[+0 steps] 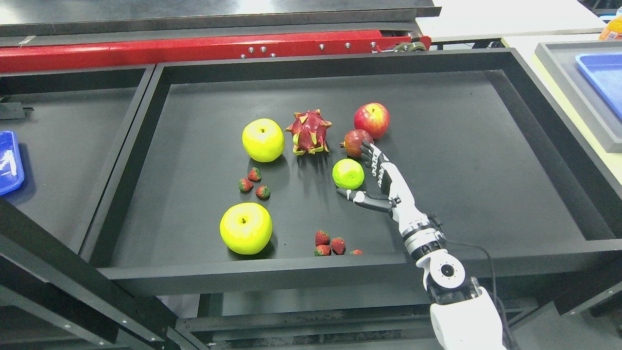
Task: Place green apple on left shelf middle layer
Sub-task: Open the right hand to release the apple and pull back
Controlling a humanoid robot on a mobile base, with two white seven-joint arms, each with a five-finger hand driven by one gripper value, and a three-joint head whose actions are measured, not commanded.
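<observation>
A small green apple (348,173) lies in the middle of the black tray (486,160). My right hand (360,178) reaches in from the lower right and is open. Its fingers (373,163) stand just to the right of the apple and its thumb (362,197) lies just below it. The fingers are spread and not closed on the fruit. Two larger yellow-green apples lie further left, one at the back (263,139) and one near the front (246,228). My left arm is out of view.
A dragon fruit (309,132), a pomegranate (356,142) and a red apple (371,120) lie just behind the hand. Strawberries lie in two clusters (253,183) (330,244). A second black shelf surface (63,146) with a blue tray (7,163) is at the left. A red rail (194,48) runs behind.
</observation>
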